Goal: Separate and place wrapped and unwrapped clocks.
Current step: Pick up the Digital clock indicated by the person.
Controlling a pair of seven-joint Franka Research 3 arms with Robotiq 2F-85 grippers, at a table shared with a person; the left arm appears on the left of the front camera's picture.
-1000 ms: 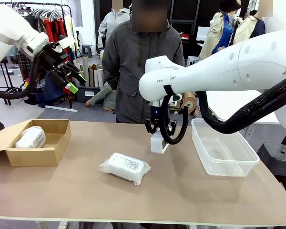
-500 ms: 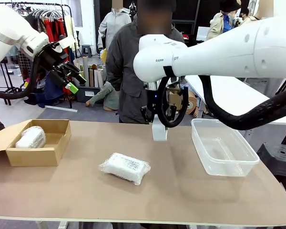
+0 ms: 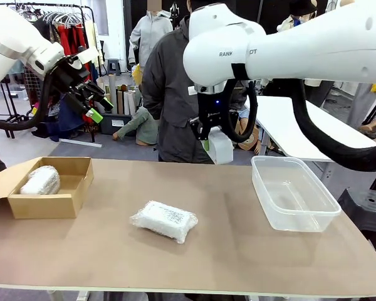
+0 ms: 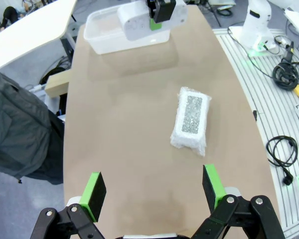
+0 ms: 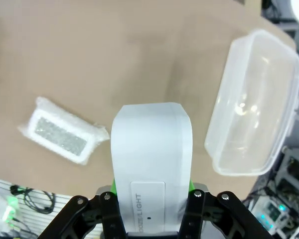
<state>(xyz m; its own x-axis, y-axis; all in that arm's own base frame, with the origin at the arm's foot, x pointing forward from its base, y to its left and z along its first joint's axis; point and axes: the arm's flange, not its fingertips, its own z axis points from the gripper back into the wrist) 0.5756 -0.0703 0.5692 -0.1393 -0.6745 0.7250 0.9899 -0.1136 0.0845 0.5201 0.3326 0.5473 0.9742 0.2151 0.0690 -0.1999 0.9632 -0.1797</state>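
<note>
My right gripper (image 3: 212, 139) is shut on the bare white clock (image 3: 220, 147), holding it high above the table's middle, left of the clear tub (image 3: 313, 219). From the right wrist, the clock (image 5: 152, 149) stands between the fingers, with the tub (image 5: 254, 114) to the right below. The flat wrapped clock (image 3: 164, 219) lies on the table's middle (image 5: 65, 130). A rounder wrapped clock (image 3: 41, 180) rests inside the cardboard box (image 3: 47, 205). My left gripper (image 3: 94, 100) hangs open, high over the left side, its green pads (image 4: 95, 189) wide apart, off to the left of the flat bundle (image 4: 191, 118).
A person in a dark jacket (image 3: 169, 88) stands at the far edge, right behind the raised right arm. The box sits at the table's left end and the tub at its right end. Cables and a robot base (image 4: 259, 25) lie on a ribbed metal platform beside the table.
The right gripper has lifted the bare clock from just above the tabletop to well above it, shifting slightly right. The left arm and both wrapped clocks stayed put.
</note>
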